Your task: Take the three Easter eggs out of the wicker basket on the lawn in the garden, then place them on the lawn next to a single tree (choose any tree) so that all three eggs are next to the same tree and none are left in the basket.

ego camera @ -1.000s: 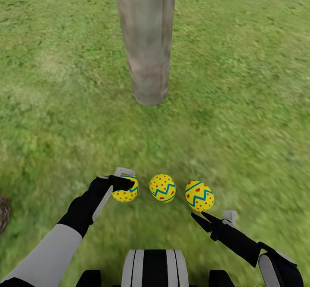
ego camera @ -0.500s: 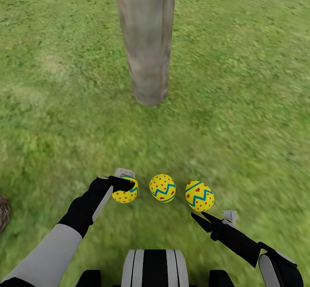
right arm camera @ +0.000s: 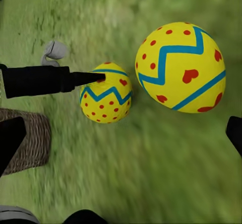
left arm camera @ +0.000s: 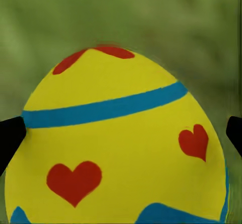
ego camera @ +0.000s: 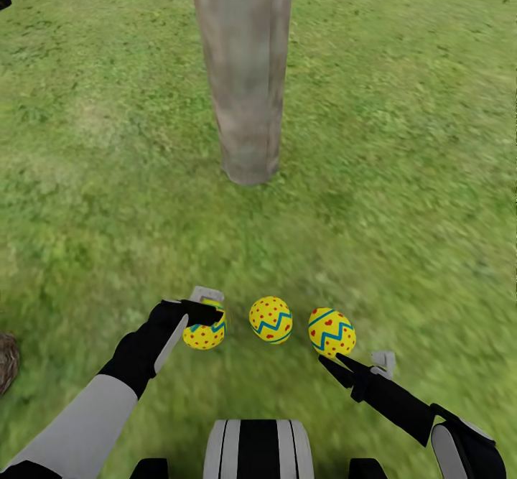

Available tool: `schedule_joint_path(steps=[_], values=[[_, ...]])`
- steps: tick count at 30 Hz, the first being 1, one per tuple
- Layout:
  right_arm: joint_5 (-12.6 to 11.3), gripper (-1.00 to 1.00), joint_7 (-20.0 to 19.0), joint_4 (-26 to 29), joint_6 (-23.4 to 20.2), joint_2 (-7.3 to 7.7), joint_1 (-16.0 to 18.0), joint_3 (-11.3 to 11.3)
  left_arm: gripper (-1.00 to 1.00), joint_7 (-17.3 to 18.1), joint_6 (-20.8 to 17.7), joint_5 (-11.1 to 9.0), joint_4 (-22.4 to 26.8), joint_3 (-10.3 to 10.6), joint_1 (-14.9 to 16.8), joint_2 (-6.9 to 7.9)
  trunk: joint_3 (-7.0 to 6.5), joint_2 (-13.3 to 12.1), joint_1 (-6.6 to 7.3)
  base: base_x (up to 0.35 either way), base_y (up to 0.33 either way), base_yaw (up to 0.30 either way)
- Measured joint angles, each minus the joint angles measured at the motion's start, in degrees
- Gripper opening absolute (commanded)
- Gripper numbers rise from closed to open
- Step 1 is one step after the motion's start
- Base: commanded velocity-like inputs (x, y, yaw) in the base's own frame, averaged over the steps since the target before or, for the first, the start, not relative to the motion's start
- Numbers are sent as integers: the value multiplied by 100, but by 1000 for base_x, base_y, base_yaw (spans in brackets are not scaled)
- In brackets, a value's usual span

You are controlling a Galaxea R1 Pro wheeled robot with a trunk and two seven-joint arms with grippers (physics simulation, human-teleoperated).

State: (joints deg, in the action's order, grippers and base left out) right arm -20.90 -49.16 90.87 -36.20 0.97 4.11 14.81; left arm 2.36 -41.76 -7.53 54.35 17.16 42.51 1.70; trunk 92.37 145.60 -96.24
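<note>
Three Easter eggs lie in a row on the lawn (ego camera: 402, 177) in front of the tree (ego camera: 244, 70): the left egg (ego camera: 205, 334), the middle egg (ego camera: 271, 319) and the right egg (ego camera: 332, 332). My left gripper (ego camera: 205, 304) is open and straddles the left egg (left arm camera: 121, 143); its black fingertips (left arm camera: 10, 138) stand at the egg's sides. Just in front of the right egg, my right gripper (ego camera: 359, 363) is open and holds nothing. The right wrist view has a nearer egg (right arm camera: 181, 68) and the left egg (right arm camera: 106, 100) under the left gripper's finger. The wicker basket (ego camera: 6, 360) sits at the left edge.
The trunk rises some way beyond the eggs. Grass spreads on all sides. My base (ego camera: 258, 450) is at the near edge, close in front of the eggs. The basket's wall (right arm camera: 27, 141) lies beyond the left egg in the right wrist view.
The head view has shifted slightly. The left egg sits a little lower under the left gripper's fingers than before. The other eggs and the right arm hold their places.
</note>
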Motion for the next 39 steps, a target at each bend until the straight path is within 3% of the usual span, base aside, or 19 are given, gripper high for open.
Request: schedule_joint_path(steps=[23, 39], values=[[7, 100, 0, 0, -6, 0, 0, 0, 100, 15, -313, -8, -10, -22, 8, 0, -510, -31, 59, -2, 0, 0], [0, 100, 7, 0, -7, 0, 0, 0, 100, 13, -303, -15, 0, -26, 5, 0, -864, -52, 97, -152, 0, 0]])
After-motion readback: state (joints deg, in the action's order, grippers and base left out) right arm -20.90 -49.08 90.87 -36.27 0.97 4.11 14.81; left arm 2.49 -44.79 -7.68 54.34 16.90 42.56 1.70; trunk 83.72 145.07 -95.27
